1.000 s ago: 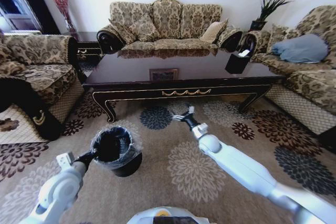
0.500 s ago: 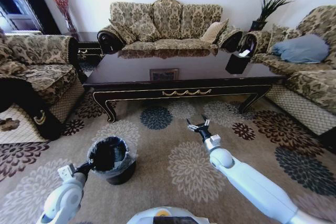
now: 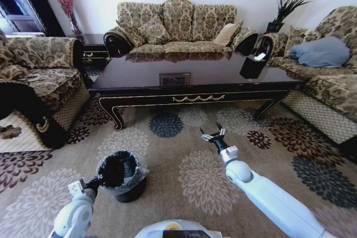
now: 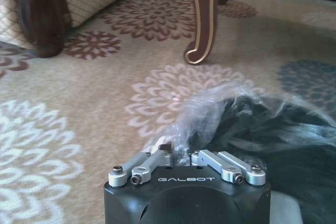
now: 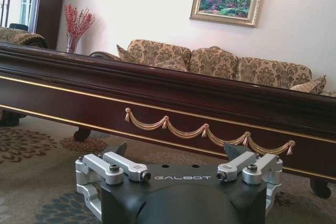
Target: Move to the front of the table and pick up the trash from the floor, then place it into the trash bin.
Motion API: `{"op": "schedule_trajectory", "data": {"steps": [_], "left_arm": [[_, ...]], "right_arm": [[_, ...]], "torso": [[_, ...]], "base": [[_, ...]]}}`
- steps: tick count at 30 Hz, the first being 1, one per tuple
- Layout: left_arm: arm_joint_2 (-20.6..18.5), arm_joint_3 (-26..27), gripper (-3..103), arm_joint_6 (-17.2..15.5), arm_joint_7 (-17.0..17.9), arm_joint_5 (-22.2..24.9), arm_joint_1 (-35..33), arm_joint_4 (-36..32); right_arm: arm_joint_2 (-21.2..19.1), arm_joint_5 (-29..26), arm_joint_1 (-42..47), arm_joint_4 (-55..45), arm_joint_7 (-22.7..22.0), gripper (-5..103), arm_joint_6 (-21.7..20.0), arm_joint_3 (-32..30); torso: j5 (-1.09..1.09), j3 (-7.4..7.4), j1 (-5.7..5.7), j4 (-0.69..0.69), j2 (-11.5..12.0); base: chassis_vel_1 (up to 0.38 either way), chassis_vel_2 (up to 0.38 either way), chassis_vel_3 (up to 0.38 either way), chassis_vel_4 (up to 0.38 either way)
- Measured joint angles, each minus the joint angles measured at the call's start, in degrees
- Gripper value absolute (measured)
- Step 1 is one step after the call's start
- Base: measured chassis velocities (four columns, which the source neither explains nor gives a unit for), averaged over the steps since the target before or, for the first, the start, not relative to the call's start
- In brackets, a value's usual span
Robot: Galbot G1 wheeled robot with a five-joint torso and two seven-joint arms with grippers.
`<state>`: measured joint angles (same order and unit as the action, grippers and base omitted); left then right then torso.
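The trash bin, a small black bucket with a crinkled clear liner, stands on the flowered floor in front of the table. My left gripper is shut on the bin's near rim. In the left wrist view its fingers pinch the liner at the edge of the bin. My right gripper hovers open and holding nothing above the carpet, short of the table's gold-trimmed apron. In the right wrist view the right gripper faces that apron. The trash is out of view.
Patterned sofas ring the table on three sides, and an armchair stands at my left. A black tissue box sits on the table's right end. A curved table leg stands close beyond the bin.
My right gripper has drawn back from the table, toward me and rightward, and now stands open. The bin in my left gripper has come lower and nearer.
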<state>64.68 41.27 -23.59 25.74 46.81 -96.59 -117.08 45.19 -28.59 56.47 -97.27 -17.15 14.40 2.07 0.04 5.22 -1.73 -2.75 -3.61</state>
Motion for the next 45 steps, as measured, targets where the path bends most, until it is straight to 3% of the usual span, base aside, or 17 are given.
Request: {"op": "schedule_trajectory", "data": {"steps": [5, 7, 9, 11, 14, 15, 17, 20, 21, 23, 24, 27, 28, 32, 33, 37, 45], "left_arm": [[-0.19, 0.38, 37, -0.09, 0.55, 0.28, -2.13, -1.45], [-0.25, 0.45, 37, -0.14, 0.69, 0.32, -2.47, -1.9], [-0.86, 1.12, 54, -0.36, 1.49, 0.5, -4.48, -5.29], [-1.27, 1.53, 54, -0.42, 1.76, 0.67, -5.44, -7.22], [-2.41, 3.2, 64, -0.58, 3.03, 0.88, -8.22, -13.36], [-2.86, 3.96, 76, -0.59, 3.74, 0.85, -9.28, -16.13], [-3.02, 4.42, 76, -0.27, 4.11, 0.5, -9.75, -17.56], [-2.78, 5.37, 92, 2.82, 4.37, -0.74, -10.22, -20.74], [-2.78, 5.37, 92, 2.82, 4.37, -0.74, -10.22, -20.74], [-1.95, 6.17, 99, 6.28, 3.74, -2.01, -10.85, -22.62], [-1.95, 6.17, 99, 6.28, 3.74, -2.01, -10.85, -22.62], [-0.86, 8.53, 100, 12.43, -1.11, -8.16, -13.14, -23.42], [-0.86, 8.53, 100, 12.43, -1.11, -8.16, -13.14, -23.42], [1.83, 10.72, 100, 18.04, -9.32, -13.35, -15.03, -24.58], [1.83, 10.72, 100, 18.04, -9.32, -13.35, -15.03, -24.58], [4.67, 11.13, 100, 24.19, -15.8, -18.94, -14.4, -22.19], [5.74, 10.6, 100, 24.28, -16.18, -17.58, -14.92, -22.37]], "right_arm": [[-0.4, 0.14, 0.9, -0.99, 0.55, 100, 0.09, -1.12], [-0.48, 0.15, 1.01, -1.12, 0.64, 100, 0.1, -1.3], [-0.82, 0.16, 1.57, -1.64, 0.96, 100, 0.14, -2.06], [-0.91, 0.19, 1.8, -1.83, 1.03, 100, 0.15, -2.37], [-1.05, 0.27, 2.55, -2.4, 1.09, 100, 0.17, -3.22], [-1.14, 0.28, 2.9, -2.72, 1.07, 100, 0.17, -3.6], [-1.19, 0.24, 3.16, -3.01, 0.86, 100, 0.18, -3.85], [-1.52, -1.05, 3.91, -4.18, 0.07, 100, 0.19, -4.64], [-1.52, -1.05, 3.91, -4.18, 0.07, 100, 0.19, -4.64], [-2.12, -2.55, 4.52, -5.16, 0.55, 100, 0.55, -5.74], [-2.12, -2.55, 4.52, -5.16, 0.55, 100, 0.55, -5.74], [-2.57, -3.15, 5.5, -5.93, 2.26, 100, 2.07, -8.24], [-2.57, -3.15, 5.5, -5.93, 2.26, 100, 2.07, -8.24], [-2.41, -3.22, 8.87, -7.13, 5.14, 100, 4.57, -12.71], [-2.41, -3.22, 8.87, -7.13, 5.14, 100, 4.57, -12.71], [-1.17, -4.13, 13.52, -8.86, 5.77, 100, 6.93, -17.09], [-1.43, -6.07, 19.29, -11.01, 5.29, 100, 7.29, -22.39]], "torso": [[-0.03, 0.0, 0.0, -0.02, 0.02], [-0.04, 0.0, 0.0, -0.02, 0.02], [-0.04, 0.0, 0.0, -0.02, 0.02], [-0.04, 0.0, 0.0, -0.02, 0.02], [-0.02, 0.0, 0.0, -0.02, 0.02], [-0.02, 0.0, -0.01, -0.02, 0.02], [-0.02, 0.0, -0.01, -0.02, 0.02], [-0.02, 0.0, -0.01, -0.02, 0.02], [-0.02, 0.0, -0.01, -0.02, 0.02], [-0.04, 0.0, -0.01, -0.02, 0.02], [-0.04, 0.0, -0.01, -0.02, 0.02], [-0.03, 0.0, -0.01, -0.01, 0.02], [-0.03, 0.0, -0.01, -0.01, 0.02], [-0.03, 0.0, 0.0, -0.01, 0.02], [-0.03, 0.0, 0.0, -0.01, 0.02], [-0.04, 0.0, -0.01, -0.02, 0.02], [-0.03, 0.0, 0.0, -0.03, 0.01]], "base": [[0.0, 0.0, 0.0, 0.0], [0.0, 0.0, 0.0, 0.0], [0.0, 0.0, 0.0, 0.0], [0.0, 0.0, 0.0, 0.0], [0.0, 0.0, 0.0, 0.0], [0.0, 0.0, 0.0, 0.0], [0.0, 0.0, 0.0, 0.0], [0.0, 0.0, 0.0, 0.0], [0.0, 0.0, 0.0, 0.0], [0.0, 0.0, 0.0, 0.0], [0.0, 0.0, 0.0, 0.0], [0.0, 0.0, 0.0, 0.0], [0.0, 0.0, 0.0, 0.0], [0.0, 0.0, 0.0, 0.0], [0.0, 0.0, 0.0, 0.0], [0.0, 0.0, 0.0, 0.0], [0.0, 0.0, 0.0, 0.0]]}}
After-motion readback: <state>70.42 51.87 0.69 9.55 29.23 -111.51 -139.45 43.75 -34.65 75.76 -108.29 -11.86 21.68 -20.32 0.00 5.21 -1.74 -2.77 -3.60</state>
